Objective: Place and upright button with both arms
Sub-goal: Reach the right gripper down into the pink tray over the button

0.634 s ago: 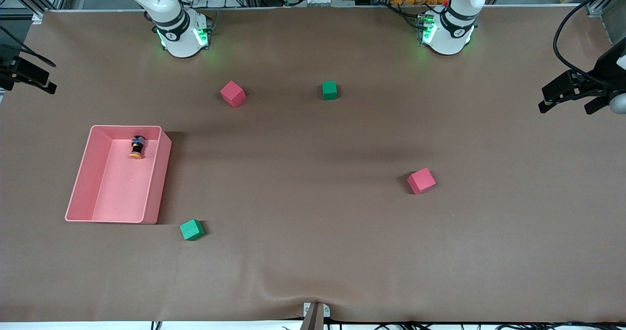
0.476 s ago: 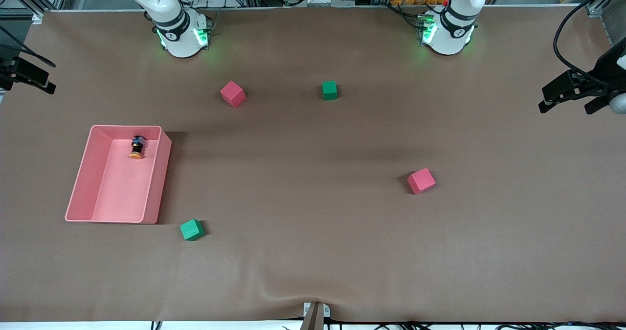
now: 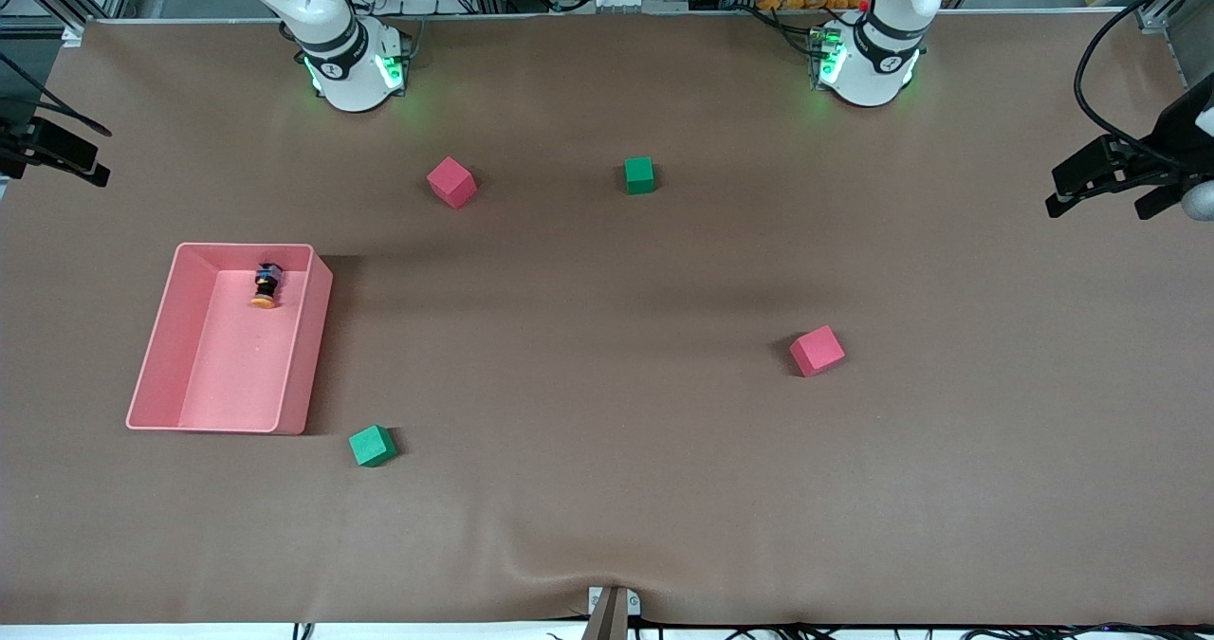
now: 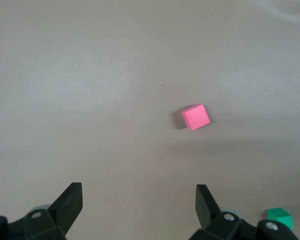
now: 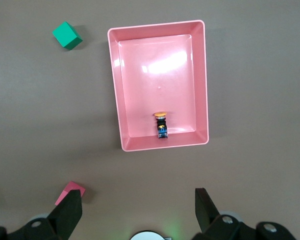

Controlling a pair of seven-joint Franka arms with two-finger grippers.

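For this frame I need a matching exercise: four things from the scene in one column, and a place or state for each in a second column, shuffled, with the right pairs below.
Things:
1. button
2. pink tray
3. left gripper
4. green cube nearest the front camera

Places or states:
A. jaws open, high over the table with a red cube below it
B. on the table just beside the tray's near corner
C. lying on its side inside the tray
D. on the table toward the right arm's end

Pairs: 1-C, 2-D, 3-A, 4-B
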